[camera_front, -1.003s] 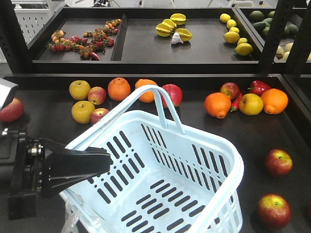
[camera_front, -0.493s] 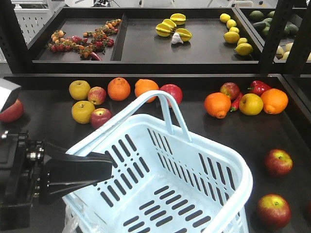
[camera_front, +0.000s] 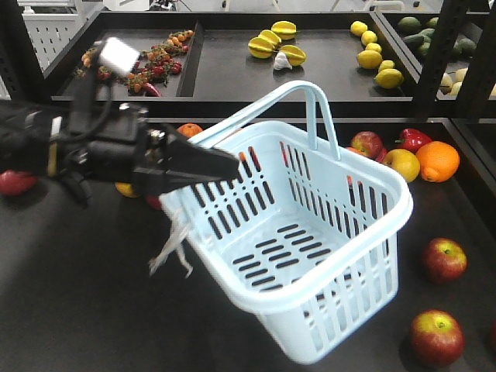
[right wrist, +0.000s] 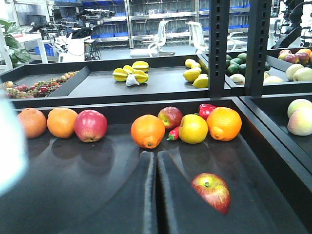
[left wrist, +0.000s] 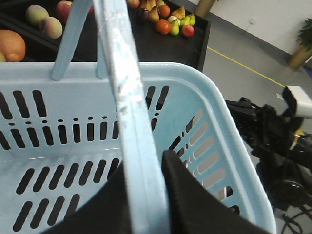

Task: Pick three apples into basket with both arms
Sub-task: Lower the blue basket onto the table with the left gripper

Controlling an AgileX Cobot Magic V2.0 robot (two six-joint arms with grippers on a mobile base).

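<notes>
Two apples (camera_front: 443, 260) lie at the near right of the table (camera_front: 77, 310) in the front view, none yet in the basket (camera_front: 387, 232). The left gripper (camera_front: 203, 161) clamps the basket's handle, so it hangs tilted and empty, handle (camera_front: 314, 108) up; I judge it is being carried toward the fruit. A pale scrap (camera_front: 170, 248) dangles under the grip, and I cannot tell what it is. Fruit behind the basket is partly hidden

From the left wrist, the handle runs between the black fingers (left wrist: 187, 195), closed tight on it; the right arm (left wrist: 273, 146) shows beyond, blurred

From the right wrist, the right gripper (right wrist: 156, 155) is pressed to a slit, holding nothing, with one apple (right wrist: 210, 191) just right of it. The basket is only a pale blur at the left edge
</notes>
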